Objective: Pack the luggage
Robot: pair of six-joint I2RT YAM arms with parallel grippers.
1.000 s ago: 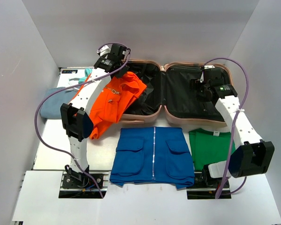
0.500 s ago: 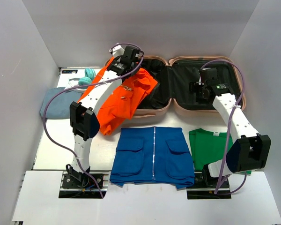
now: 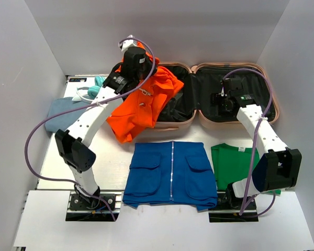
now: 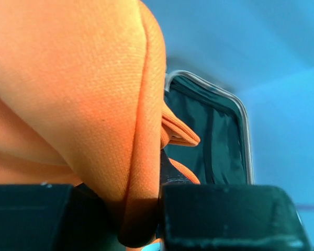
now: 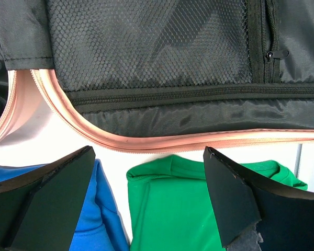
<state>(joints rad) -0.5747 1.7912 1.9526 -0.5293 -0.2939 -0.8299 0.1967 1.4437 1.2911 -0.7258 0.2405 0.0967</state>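
One suitcase (image 3: 204, 83) lies open at the table's 12 o'clock. The left gripper (image 4: 138, 209) pinches one orange jacket (image 3: 144, 102), which is draped over the case's 9 o'clock edge. The right gripper (image 5: 146, 198) hovers over the right half, jaws apart. One blue vest (image 3: 170, 175) lies at 6 o'clock and one green shirt (image 3: 233, 164) at 4.

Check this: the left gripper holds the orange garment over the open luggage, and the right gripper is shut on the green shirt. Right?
No: the right gripper is open, per the right wrist view; the green shirt lies loose. The left gripper does hold the orange garment over the luggage.
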